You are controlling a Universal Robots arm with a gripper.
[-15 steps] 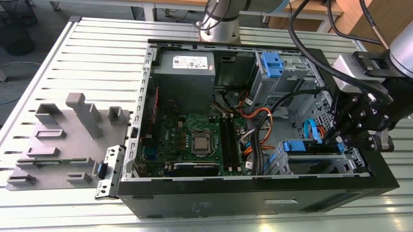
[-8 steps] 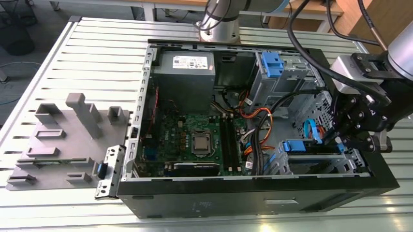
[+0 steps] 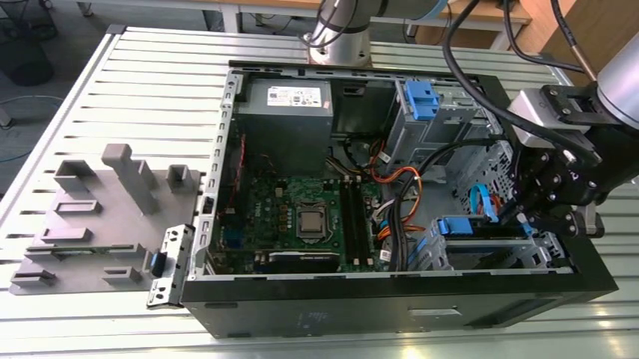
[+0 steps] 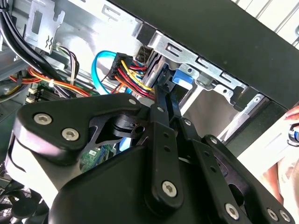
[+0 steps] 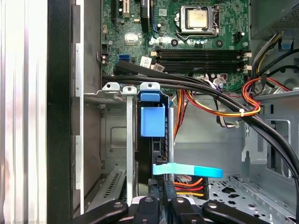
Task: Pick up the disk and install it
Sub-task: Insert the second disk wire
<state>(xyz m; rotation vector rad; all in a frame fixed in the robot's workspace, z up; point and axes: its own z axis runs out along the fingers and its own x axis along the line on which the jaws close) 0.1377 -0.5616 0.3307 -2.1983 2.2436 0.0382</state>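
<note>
The disk (image 5: pixel 152 122) stands on edge in the drive cage (image 5: pixel 114 88) at the corner of the open computer case (image 3: pixel 399 295), with its blue plastic bracket (image 3: pixel 462 225) facing out of the bay. My gripper (image 5: pixel 164 185) hangs over the cage on the exterior view's right. Its two fingers are pressed together with nothing between them, and their tips rest against the disk's edge just below the blue bracket (image 4: pixel 182 77). The disk's label face is hidden inside the cage. A flat blue data cable (image 5: pixel 187 171) crosses just in front of the fingertips (image 4: pixel 161 88).
Black and coloured power cables (image 5: pixel 224 100) run past the cage toward the motherboard (image 3: pixel 299 217). A second blue bracket (image 3: pixel 420 100) sits in the upper cage beside the power supply (image 3: pixel 286 105). A grey fixture (image 3: pixel 100 217) lies on the slatted table. A person's hand (image 4: pixel 292 128) is outside the case.
</note>
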